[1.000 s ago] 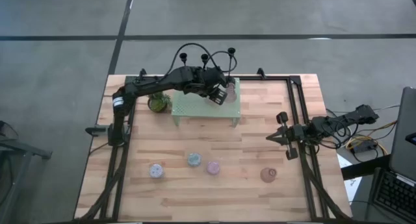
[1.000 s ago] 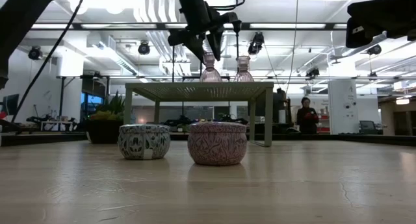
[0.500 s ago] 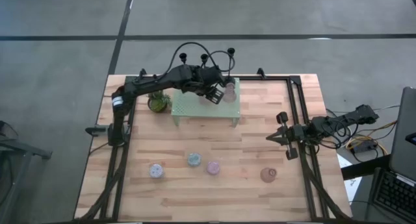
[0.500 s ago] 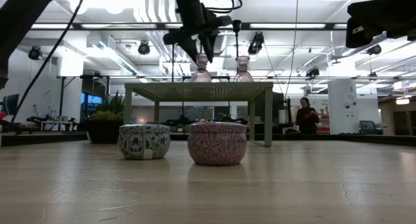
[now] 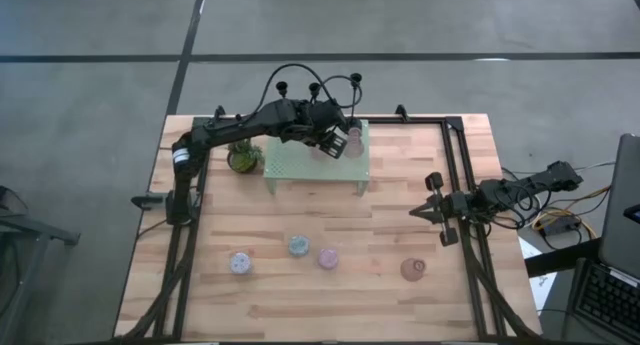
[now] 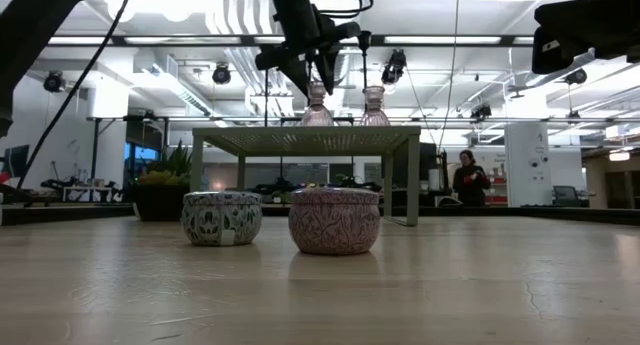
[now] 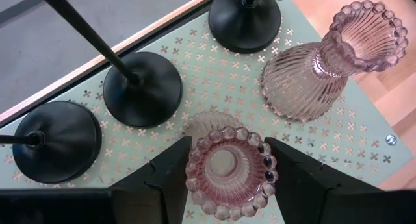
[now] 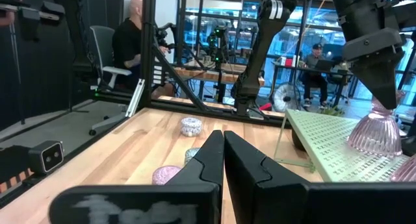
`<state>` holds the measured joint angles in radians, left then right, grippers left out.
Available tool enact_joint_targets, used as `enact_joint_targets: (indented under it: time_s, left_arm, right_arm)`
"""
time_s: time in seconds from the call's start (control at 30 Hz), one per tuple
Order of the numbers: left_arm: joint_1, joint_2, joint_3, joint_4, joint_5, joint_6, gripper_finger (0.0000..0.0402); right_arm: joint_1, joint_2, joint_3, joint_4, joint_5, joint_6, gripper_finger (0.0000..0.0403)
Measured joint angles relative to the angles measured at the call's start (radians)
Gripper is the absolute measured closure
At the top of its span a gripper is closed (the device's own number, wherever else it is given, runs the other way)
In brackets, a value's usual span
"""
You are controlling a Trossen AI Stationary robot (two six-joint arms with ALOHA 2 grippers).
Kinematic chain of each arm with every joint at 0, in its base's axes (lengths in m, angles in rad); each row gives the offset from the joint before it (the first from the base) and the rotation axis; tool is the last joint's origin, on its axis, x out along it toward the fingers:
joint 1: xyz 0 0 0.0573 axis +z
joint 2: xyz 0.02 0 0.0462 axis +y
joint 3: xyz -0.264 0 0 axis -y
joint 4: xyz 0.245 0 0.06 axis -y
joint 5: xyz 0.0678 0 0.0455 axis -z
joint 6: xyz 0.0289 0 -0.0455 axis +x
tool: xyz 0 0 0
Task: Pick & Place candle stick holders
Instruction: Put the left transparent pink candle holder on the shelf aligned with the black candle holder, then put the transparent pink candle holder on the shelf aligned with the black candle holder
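Observation:
My left gripper [image 5: 335, 145] is over the mint-green perforated shelf [image 5: 312, 165], shut on a pink ribbed glass holder [image 7: 226, 169]. A second pink glass holder [image 7: 325, 62] stands upright on the shelf beside it. Three slim black candlesticks stand on their round bases [image 7: 143, 89] along the shelf's far edge. Several short round holders [image 5: 298, 246] sit on the table near its near edge. My right gripper [image 5: 415, 213] is shut and empty at the table's right side. My left gripper pinches the pink glass holder's beaded top rim [image 7: 195, 175] between its two fingers, one on each side. The fingers come from above, pointing down. The holder stands upright below them, its flared base [image 6: 317, 118] at the shelf top.
A small potted green plant [image 5: 243, 157] stands left of the shelf. A dark frame rail [image 5: 455, 185] runs along the table's right side. People show in the room beyond the table [image 6: 466, 177]. Bare wood lies between the shelf and the short holders.
My left gripper has shifted a little toward the table's left edge with the pink glass holder, then slightly back toward the right. The holder stays upright on the shelf.

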<state>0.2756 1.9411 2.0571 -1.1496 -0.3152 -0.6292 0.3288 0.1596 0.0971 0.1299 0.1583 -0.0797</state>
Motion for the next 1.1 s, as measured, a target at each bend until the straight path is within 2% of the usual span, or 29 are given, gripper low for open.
enact_joint_targets:
  time_s: [0.37, 0.8, 1.1]
  left_arm:
    - [0.001, 0.0, 0.0, 0.001, 0.0, 0.001, 0.0203]
    - [0.0, -0.009, 0.0, 0.006, -0.014, 0.004, 0.0133]
    - [-0.003, -0.053, 0.005, 0.008, -0.006, 0.011, 0.0124]
  right_arm:
    - [0.0, 0.0, 0.0, 0.0, 0.0, -0.001, 0.0394]
    - [0.0, 0.0, 0.0, 0.0, 0.0, -0.001, 0.0394]
    - [0.0, 0.0, 0.0, 0.0, 0.0, -0.001, 0.0394]
